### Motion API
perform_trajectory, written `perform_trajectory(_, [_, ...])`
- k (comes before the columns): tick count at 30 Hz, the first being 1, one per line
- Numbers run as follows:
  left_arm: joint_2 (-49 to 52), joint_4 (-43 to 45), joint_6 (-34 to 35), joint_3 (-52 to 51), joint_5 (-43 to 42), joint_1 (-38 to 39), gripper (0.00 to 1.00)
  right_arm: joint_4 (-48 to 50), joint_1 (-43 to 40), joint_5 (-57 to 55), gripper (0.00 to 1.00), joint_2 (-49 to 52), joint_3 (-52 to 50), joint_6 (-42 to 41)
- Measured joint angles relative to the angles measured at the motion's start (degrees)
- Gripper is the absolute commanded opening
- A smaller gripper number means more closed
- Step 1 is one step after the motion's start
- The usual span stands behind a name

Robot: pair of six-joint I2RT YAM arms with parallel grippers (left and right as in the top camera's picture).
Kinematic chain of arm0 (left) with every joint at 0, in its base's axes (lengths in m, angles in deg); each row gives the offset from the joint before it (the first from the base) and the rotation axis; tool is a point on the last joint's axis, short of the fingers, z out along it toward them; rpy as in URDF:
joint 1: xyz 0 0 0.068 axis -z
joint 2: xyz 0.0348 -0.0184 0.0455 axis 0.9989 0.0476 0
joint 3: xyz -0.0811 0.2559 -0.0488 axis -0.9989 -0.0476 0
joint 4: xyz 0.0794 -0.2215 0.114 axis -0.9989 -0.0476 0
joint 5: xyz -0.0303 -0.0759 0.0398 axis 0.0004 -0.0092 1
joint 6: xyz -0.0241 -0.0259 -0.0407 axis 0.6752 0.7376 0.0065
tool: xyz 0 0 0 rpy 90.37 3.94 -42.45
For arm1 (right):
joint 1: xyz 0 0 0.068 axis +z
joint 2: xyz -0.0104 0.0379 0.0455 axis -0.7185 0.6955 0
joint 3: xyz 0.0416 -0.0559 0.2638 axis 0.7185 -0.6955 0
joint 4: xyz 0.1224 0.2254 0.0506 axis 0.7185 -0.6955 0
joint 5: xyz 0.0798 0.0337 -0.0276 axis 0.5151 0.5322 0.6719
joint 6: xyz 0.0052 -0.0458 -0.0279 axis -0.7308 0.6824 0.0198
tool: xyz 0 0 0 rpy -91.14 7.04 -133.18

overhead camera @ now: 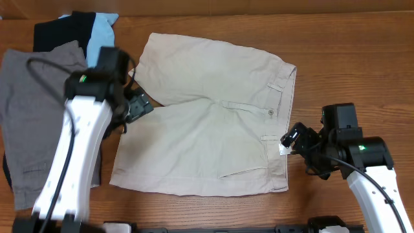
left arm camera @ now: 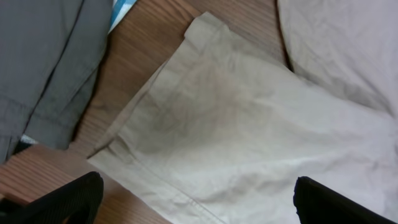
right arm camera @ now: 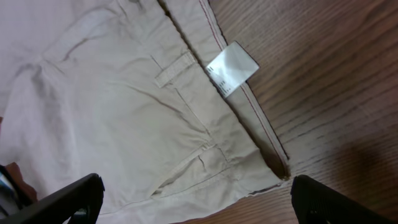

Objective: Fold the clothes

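White-shelled left arm point(overhead camera: 77, 136) and right arm point(overhead camera: 381, 194), black wrist blocks point(overhead camera: 111, 68) with a green light point(overhead camera: 83, 79) apiece, black cables point(overhead camera: 40, 72) looping alongside, dark ribbed fingertips point(left arm camera: 68, 199) in the wrist views.

Grey shorts point(overhead camera: 22, 129): left side of the overhead frame, spread flat and creased, reaching from upper left to lower left
Black garment point(overhead camera: 61, 29): upper left corner, touching the top edge of the grey shorts
Light-blue cloth point(overhead camera: 100, 35): just right of the black garment, touching it; whether it is a separate piece cannot be told
Wooden table point(overhead camera: 349, 58): brown, grain running left to right, under everything
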Motion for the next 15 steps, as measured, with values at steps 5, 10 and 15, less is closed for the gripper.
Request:
perform_trajectory(5, [-8.5, 3.0, 2.9, -8.4, -1.0, 0.0, 1.0, 0.1, 0.0, 0.0, 1.0, 0.0, -2.1, -1.2])
perform_trajectory(10, [-9.2, 5.5, 7.8, -16.5, -1.9, 0.0, 1.0, 1.7, 0.0, 0.0, 1.0, 0.0, -2.8, -2.1])
perform_trajectory(15, [-9.2, 7.5, 14.3, -23.3, -2.1, 0.0, 0.96, 3.1, 0.0, 0.0, 1.0, 0.0, -4.5, -2.4])
